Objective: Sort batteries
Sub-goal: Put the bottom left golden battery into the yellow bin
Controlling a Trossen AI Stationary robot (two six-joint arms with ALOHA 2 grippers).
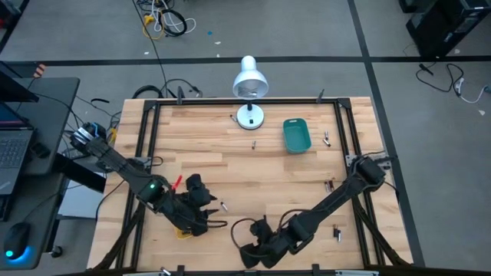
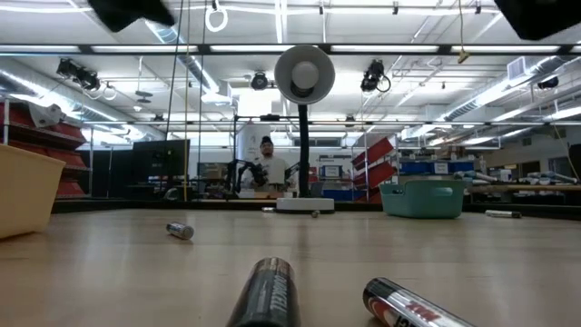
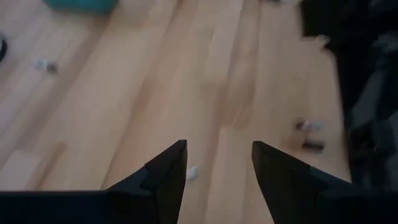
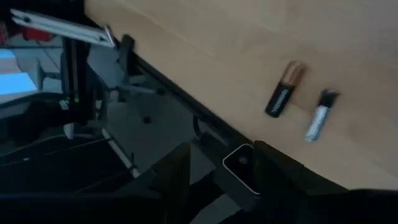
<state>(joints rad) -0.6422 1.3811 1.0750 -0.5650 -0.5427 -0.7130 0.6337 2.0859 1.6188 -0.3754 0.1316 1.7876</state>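
Small batteries lie scattered on the wooden table: one [image 1: 224,205] beside my left gripper, two [image 4: 285,90] [image 4: 318,115] on the wood ahead of my right gripper, others [image 1: 254,143] [image 1: 328,185] [image 1: 337,232] farther off. My left gripper [image 1: 197,201] [image 3: 217,168] hovers open over bare wood at the near left, a tiny battery [image 3: 191,173] on the table by one finger. My right gripper [image 1: 257,247] [image 4: 217,171] is open at the table's near edge, tilted down past it. The teal tray [image 1: 297,134] stands at the far right, the yellow tray [image 2: 18,195] at the left.
A white desk lamp [image 1: 249,84] stands at the table's far middle. A small dark box with a pale rim [image 4: 239,163] sits at the near edge between my right fingers; whether they touch it, I cannot tell. Black frame rails [image 1: 146,146] border the table. Two batteries [image 2: 266,292] [image 2: 408,304] lie close to the low camera.
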